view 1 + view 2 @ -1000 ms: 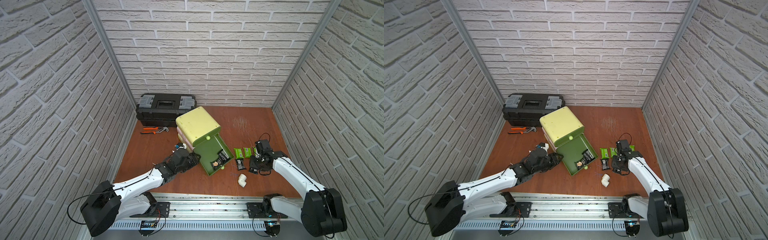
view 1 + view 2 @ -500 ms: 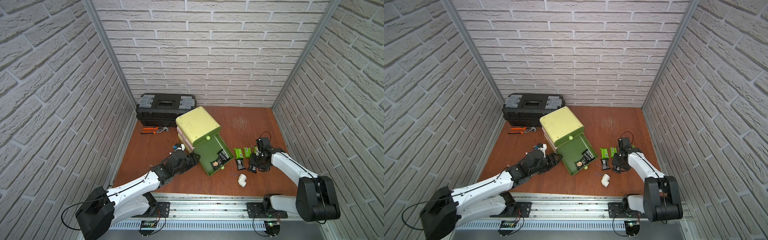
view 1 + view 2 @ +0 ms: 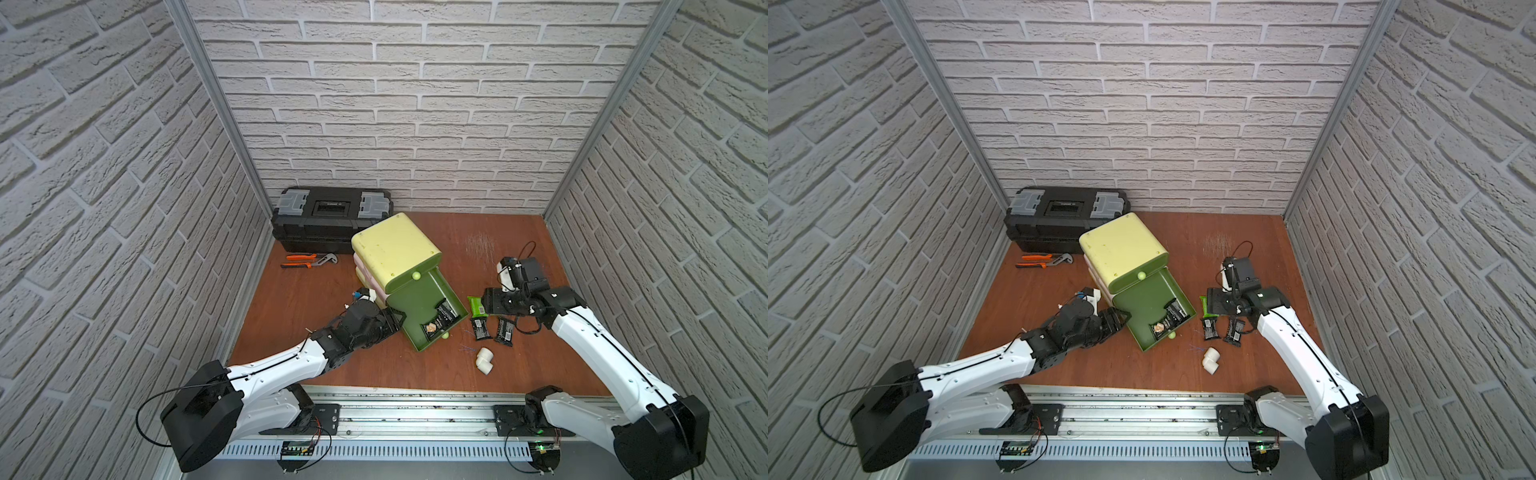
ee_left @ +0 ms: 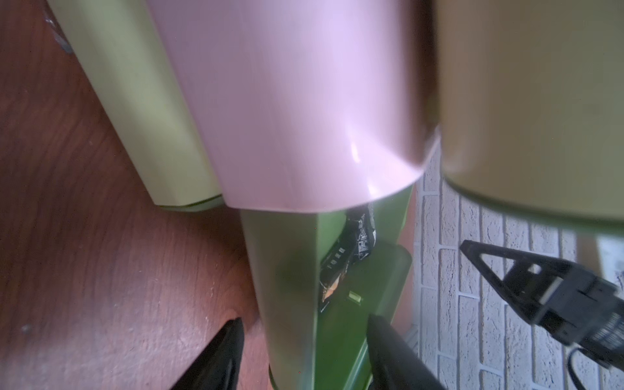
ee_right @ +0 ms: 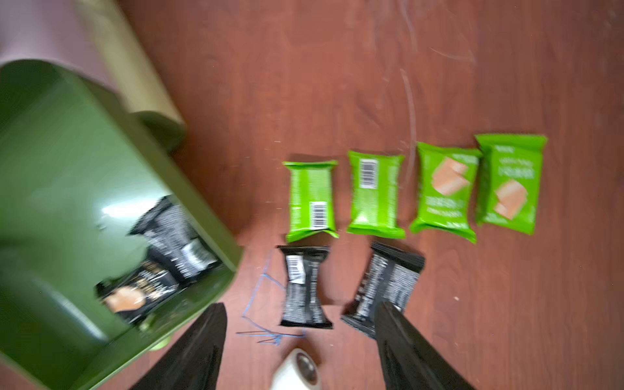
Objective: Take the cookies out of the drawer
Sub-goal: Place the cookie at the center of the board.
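Note:
The green drawer (image 3: 415, 299) stands pulled out of the yellow cabinet (image 3: 395, 249). Black cookies (image 3: 442, 318) (image 5: 169, 233) lie in its front corner. Several green cookies (image 5: 374, 196) lie in a row on the table, with two black ones (image 5: 305, 287) (image 3: 503, 331) in front of them. My right gripper (image 5: 300, 305) (image 3: 488, 301) hovers open over these table packets, holding nothing. My left gripper (image 4: 304, 319) (image 3: 395, 322) is open and straddles the drawer's side wall (image 4: 287, 287), one finger outside and one inside, with a gap on each side.
A white pipe elbow (image 3: 484, 359) (image 5: 297, 371) lies near the front, close to the black packets. A black toolbox (image 3: 332, 216) stands at the back left, with orange-handled pliers (image 3: 307, 262) in front of it. Brick walls close in three sides.
My right gripper has opened wider and drawn back and left from the black packet that now lies free on the table. The left gripper has stayed at the drawer wall.

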Controlling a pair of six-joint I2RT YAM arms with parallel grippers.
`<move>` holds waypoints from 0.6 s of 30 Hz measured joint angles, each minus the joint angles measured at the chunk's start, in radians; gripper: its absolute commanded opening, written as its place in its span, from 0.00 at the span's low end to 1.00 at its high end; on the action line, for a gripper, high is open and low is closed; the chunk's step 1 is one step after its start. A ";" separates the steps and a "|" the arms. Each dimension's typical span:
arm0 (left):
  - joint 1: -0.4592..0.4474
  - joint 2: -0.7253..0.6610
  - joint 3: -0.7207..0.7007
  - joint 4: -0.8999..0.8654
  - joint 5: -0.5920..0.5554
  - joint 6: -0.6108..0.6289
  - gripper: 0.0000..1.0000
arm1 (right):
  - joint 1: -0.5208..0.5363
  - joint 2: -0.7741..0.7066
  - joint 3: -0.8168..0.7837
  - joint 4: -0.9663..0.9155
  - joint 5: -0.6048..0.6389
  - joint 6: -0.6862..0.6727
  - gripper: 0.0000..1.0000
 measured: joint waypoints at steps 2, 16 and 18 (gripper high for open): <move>0.000 0.000 0.000 0.000 -0.001 0.000 0.63 | 0.093 0.011 0.020 0.000 0.001 -0.013 0.73; -0.001 0.000 0.000 -0.008 -0.020 -0.003 0.57 | 0.276 0.279 0.026 0.167 0.000 -0.019 0.73; -0.001 0.000 0.000 -0.010 -0.023 -0.004 0.56 | 0.276 0.299 0.026 0.192 0.002 -0.022 0.73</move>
